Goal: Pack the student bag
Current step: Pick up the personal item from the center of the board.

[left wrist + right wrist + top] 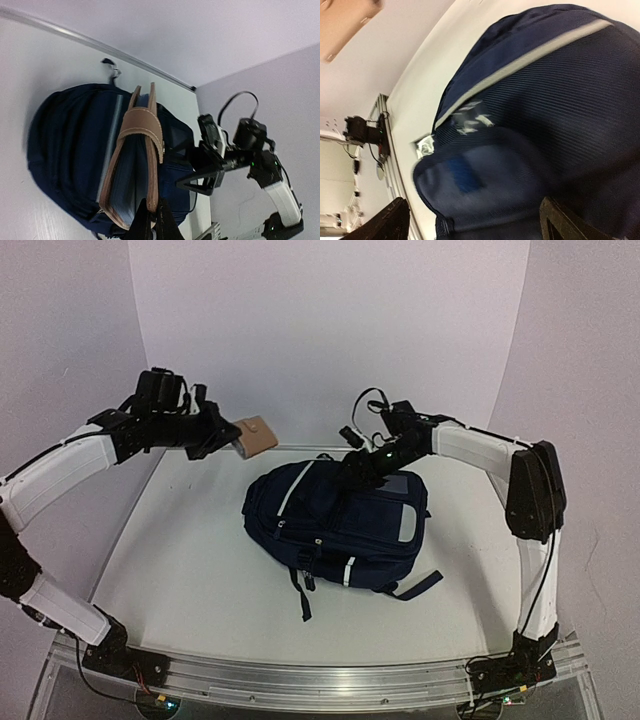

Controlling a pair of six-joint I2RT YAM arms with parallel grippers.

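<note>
Left gripper [152, 215] clamps a tan notebook [135, 160] (not packed yet); right gripper [472, 212] gapes wide, the student bag [335, 525] just beneath its fingers [390, 222].

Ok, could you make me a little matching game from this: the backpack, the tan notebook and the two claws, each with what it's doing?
Things:
1. backpack
2. tan notebook
3. left gripper
4. right gripper

States:
a. open, over the backpack
b. lying on the table
c. held up in the air
d. shut on the notebook

Pairs: 1-b, 2-c, 3-d, 4-a.
</note>
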